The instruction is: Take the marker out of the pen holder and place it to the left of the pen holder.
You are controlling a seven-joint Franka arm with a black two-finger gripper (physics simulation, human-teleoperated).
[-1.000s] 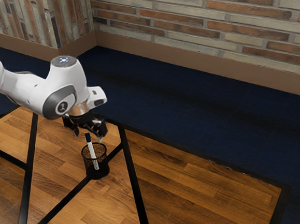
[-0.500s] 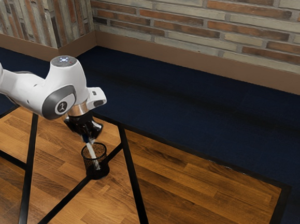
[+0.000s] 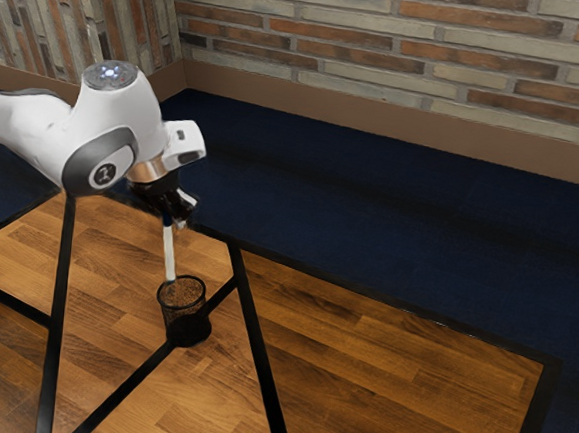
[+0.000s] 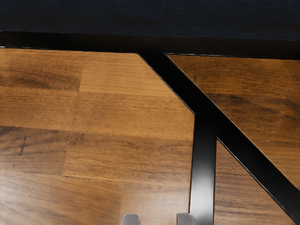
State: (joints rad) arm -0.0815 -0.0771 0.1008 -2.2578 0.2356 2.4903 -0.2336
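Observation:
In the exterior view my gripper (image 3: 173, 213) is above the pen holder, shut on the upper end of the marker (image 3: 169, 252). The white barrel hangs down almost upright, and its dark cap is mostly hidden at the gripper. The marker's lower tip is close to the rim of the black mesh pen holder (image 3: 183, 316); I cannot tell if it is fully above it. The holder stands upright on the table. In the wrist view the tips of my gripper (image 4: 158, 219) appear at the lower edge.
The wooden table (image 3: 378, 364) has black strips (image 3: 260, 360) across it and a black border. Beyond the table's far edge lies dark blue floor (image 3: 369, 223), with a brick wall (image 3: 403, 45) behind it.
My gripper first came down to the marker's top and closed on it. It has since risen, drawing the marker upward. The pen holder has stayed where it was.

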